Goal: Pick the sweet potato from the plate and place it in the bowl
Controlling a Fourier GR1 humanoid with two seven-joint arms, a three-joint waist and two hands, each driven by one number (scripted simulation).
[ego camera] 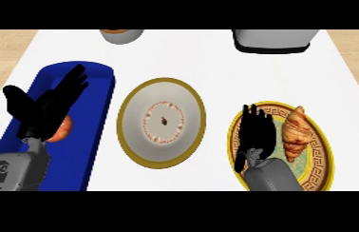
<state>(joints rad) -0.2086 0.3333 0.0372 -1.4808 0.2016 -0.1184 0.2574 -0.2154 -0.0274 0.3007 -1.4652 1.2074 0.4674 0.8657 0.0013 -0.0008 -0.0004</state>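
The sweet potato [296, 131], orange-brown and ridged, lies lengthwise on the right half of a round plate [321, 152] with a gold patterned rim at the lower right. My right hand [256, 130] is over the plate's left half, just left of the sweet potato, open with straight fingers pointing away from me. Whether it touches the sweet potato I cannot tell. The bowl [160, 95], white with a gold rim and a small dotted ring inside, sits in the middle of the counter with nothing in it. My left hand [48, 107] rests open at the left.
A long blue tray [98, 112] lies under my left hand, with a round orange-red fruit [64, 130] partly hidden by the hand. A grey cup [121, 35] stands at the back, and a grey appliance [272, 40] on a black base at the back right.
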